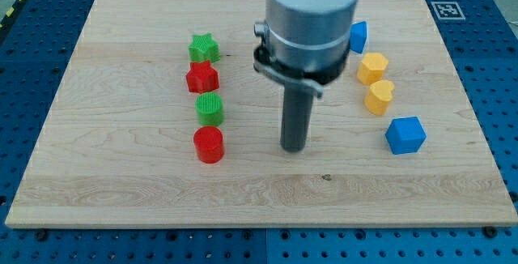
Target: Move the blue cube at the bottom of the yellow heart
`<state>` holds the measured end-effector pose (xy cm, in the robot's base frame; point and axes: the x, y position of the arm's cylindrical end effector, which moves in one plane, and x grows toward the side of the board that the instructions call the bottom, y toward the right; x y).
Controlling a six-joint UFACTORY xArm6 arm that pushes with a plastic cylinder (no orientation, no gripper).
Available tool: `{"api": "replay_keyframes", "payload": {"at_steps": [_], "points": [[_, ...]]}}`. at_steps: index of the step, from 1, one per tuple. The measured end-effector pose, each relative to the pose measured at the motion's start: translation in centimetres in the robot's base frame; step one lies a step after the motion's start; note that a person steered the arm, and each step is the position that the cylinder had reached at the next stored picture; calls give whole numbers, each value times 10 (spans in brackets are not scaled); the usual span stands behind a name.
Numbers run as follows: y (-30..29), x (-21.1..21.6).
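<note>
My tip [293, 149] rests on the wooden board [121, 183], a little right of the board's middle and toward the near edge. It is a plain rod end, nothing to open or close, and it holds nothing and touches no block. The rod stands upright under a wide grey cylinder with a dark collar, which runs out of the view's top.

Blocks left of the tip, in one column from far to near:
- green star [204, 48]
- red star [202, 77], just below the green star, apparently touching it
- green cylinder [210, 108], ribbed
- red cylinder [208, 144], about level with the tip, apart from it

Blocks right of the tip:
- blue cube [405, 134], the task block; nearest of the right-hand group, right of the tip with bare board between
- yellow heart [379, 97], just up and left of the blue cube, close to it but with a small gap
- yellow hexagon-like block [372, 67], touching or nearly touching the heart on its far side
- second blue block [358, 36], farthest, partly hidden by the grey cylinder, shape not clear

No containers present. A fiducial marker [444, 10] sits at the board's far right corner; blue perforated table [502, 70] surrounds the board
</note>
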<state>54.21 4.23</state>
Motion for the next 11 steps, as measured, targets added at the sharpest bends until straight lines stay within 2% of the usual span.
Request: {"api": "replay_keyframes", "payload": {"at_steps": [1,2,3,4,5,11], "points": [[37,33],[115,38],[189,31],[217,17],[213,-16],[178,-18]]}}
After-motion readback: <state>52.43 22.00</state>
